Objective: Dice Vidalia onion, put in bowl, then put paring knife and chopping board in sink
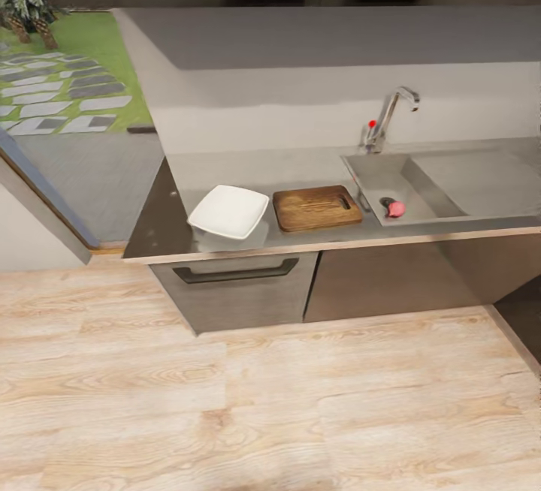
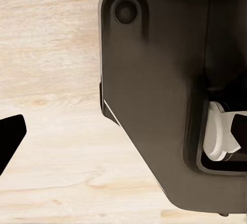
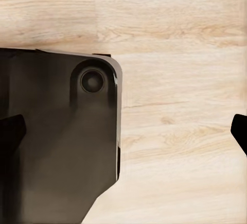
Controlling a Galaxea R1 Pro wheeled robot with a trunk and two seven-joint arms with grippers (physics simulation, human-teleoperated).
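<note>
**Onion waits in the sink, on the robot's right, across open floor**

Nearest to the robot is the light wood floor. Both wrist views look down on it, past dark parts of the robot's own body. A dark tip shows at the edge of each wrist picture, but how wide the jaws stand I cannot tell from so little.

Further on is the counter, with its dark cabinets below. On it the white bowl lies to the left, and just beside it, to the right, the chopping board, its long axis along the counter front and its handle slot toward the sink. Inside the basin, near the front wall, rests a small pinkish round thing, most probably the onion. I do not find the paring knife.

The onion lies forward and to the right, so the right arm seems the nearer one once the base comes closer.
</note>
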